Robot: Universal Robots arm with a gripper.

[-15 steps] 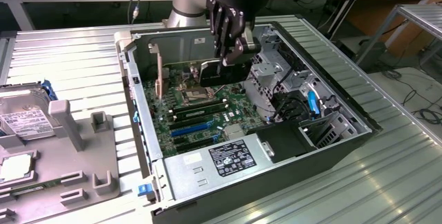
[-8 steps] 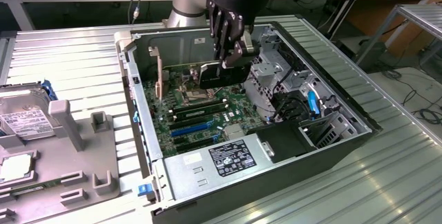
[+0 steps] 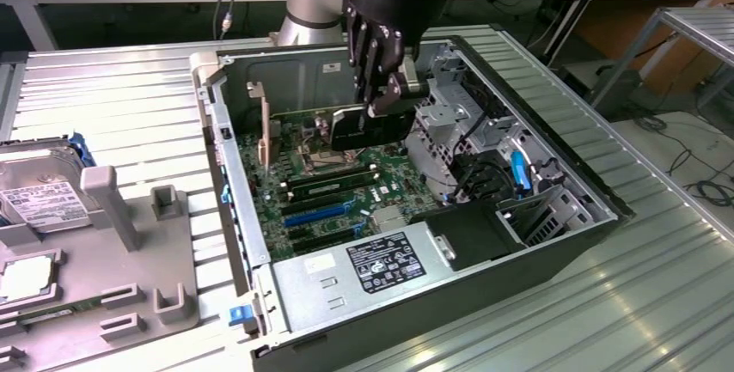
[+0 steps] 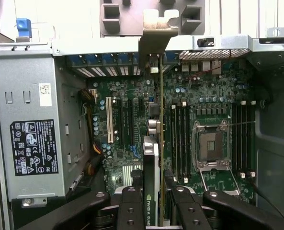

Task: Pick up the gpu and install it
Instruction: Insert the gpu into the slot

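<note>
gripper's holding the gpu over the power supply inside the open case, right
Not quite. The gripper does hold the gpu inside the open case, but over the motherboard, not the power supply. The exterior view shows this.

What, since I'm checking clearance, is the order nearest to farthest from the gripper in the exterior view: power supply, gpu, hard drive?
1. gpu, held in the gripper.
2. power supply, inside the case.
3. hard drive, outside it, at the exterior view's left.
</note>
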